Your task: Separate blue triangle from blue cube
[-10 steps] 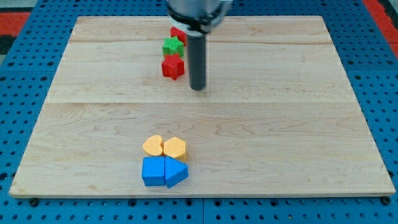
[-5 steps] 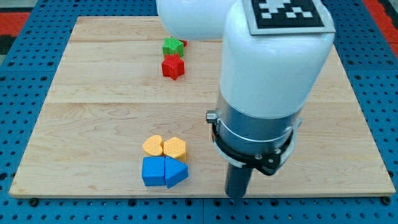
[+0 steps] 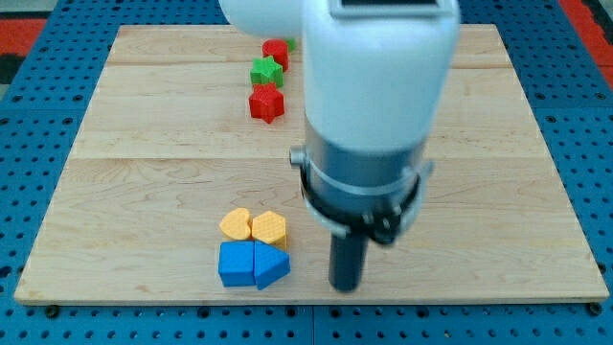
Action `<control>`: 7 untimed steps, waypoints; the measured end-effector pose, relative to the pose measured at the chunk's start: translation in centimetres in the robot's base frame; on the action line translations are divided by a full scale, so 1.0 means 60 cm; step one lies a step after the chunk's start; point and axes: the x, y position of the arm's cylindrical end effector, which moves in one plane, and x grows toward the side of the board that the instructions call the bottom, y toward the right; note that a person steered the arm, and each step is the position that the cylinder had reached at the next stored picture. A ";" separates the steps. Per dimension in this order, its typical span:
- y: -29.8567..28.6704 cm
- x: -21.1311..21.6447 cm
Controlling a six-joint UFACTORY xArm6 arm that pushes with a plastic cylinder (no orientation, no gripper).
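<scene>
The blue cube (image 3: 235, 264) and the blue triangle (image 3: 271, 264) sit touching side by side near the board's bottom edge, cube on the left, triangle on the right. My tip (image 3: 345, 287) is down on the board just to the right of the blue triangle, a short gap apart from it. The arm's large white and grey body fills the view's middle above the tip.
A yellow heart (image 3: 235, 224) and a yellow hexagon (image 3: 270, 228) lie touching, right above the blue pair. A red block (image 3: 276, 51), a green star (image 3: 266, 71) and a red star (image 3: 266, 103) stand in a column near the top. The wooden board (image 3: 144, 172) ends just below the blue blocks.
My tip has moved from the top by the red star down to the bottom, then slightly left toward the blue triangle. No block has moved.
</scene>
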 end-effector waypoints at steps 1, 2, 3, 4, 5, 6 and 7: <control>-0.020 0.005; -0.092 0.004; -0.152 0.004; -0.197 -0.002; -0.198 -0.013; -0.194 -0.023; -0.187 -0.042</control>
